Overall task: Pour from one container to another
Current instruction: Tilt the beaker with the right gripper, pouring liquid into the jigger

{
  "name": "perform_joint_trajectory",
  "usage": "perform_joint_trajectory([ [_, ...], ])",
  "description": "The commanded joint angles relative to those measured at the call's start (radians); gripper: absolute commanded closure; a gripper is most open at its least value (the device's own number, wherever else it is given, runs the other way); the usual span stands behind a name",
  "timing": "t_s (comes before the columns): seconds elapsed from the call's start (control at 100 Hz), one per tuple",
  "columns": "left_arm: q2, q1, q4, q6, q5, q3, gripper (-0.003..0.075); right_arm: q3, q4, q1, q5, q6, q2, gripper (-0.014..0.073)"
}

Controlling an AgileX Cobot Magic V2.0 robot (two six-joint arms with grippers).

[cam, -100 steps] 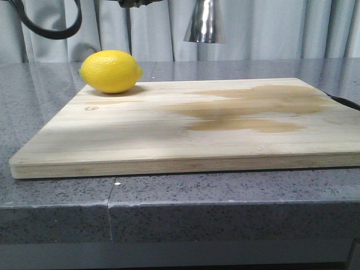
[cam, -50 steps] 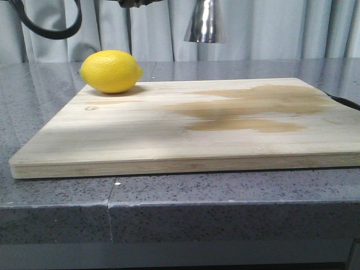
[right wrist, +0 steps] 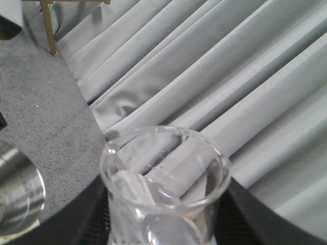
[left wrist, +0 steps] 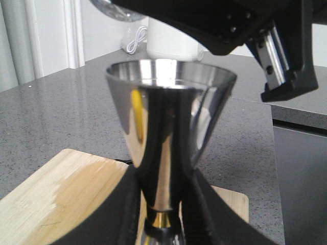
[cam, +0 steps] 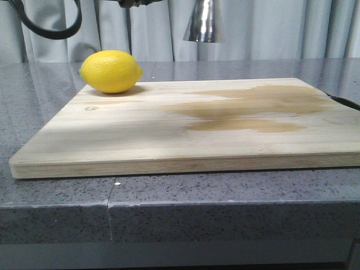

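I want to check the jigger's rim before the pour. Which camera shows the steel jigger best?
The left wrist view: the jigger fills the frame, upright between the left gripper's fingers, rim and waist visible. The front view shows only its lower cone at the top edge; the right wrist view catches a sliver of rim.

A grey speckled counter (cam: 56,214) carries a pale wooden board (cam: 140,140), stained brown on the right, with a lemon (cam: 111,71) at its far left corner.

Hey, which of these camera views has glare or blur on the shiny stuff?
Left wrist view: the jigger is soft-focused, with bright reflections on its rim. Right wrist view: the glass beaker is blurred at close range. Front view: the lemon and board are sharp, with soft shadows.
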Motion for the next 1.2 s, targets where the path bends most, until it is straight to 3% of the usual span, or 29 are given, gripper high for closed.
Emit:
perform_joint_trajectory([
  [0.0, -0.043, -0.004, -0.051, -0.005, -0.061, -0.029, 0.0701, -0.039, 0.023, 0.002, -0.040, -0.008, -0.032, 0.0339],
  [0.12, -0.043, -0.004, -0.051, -0.005, -0.061, -0.029, 0.0740, -0.039, -0.003, 0.002, -0.040, -0.010, -0.032, 0.0339],
  [0.53, -0.043, -0.004, -0.051, -0.005, -0.061, -0.029, 0.0739, -0.039, -0.010, 0.002, -0.040, -0.010, -0.032, 0.0339],
  [0.65, -0.043, -0.004, -0.051, -0.005, -0.061, -0.029, 0.0739, -0.039, -0.010, 0.002, -0.040, -0.073, -0.032, 0.0339],
  [1.04, -0.043, -0.004, -0.051, -0.005, -0.061, -0.029, 0.0739, -0.049, -0.012, 0.002, -0.034, -0.103, -0.032, 0.0339],
  [1.19, -0.043, -0.004, -0.051, -0.005, -0.061, -0.029, 0.0739, -0.049, -0.079, 0.002, -0.034, -0.103, -0.032, 0.0339],
])
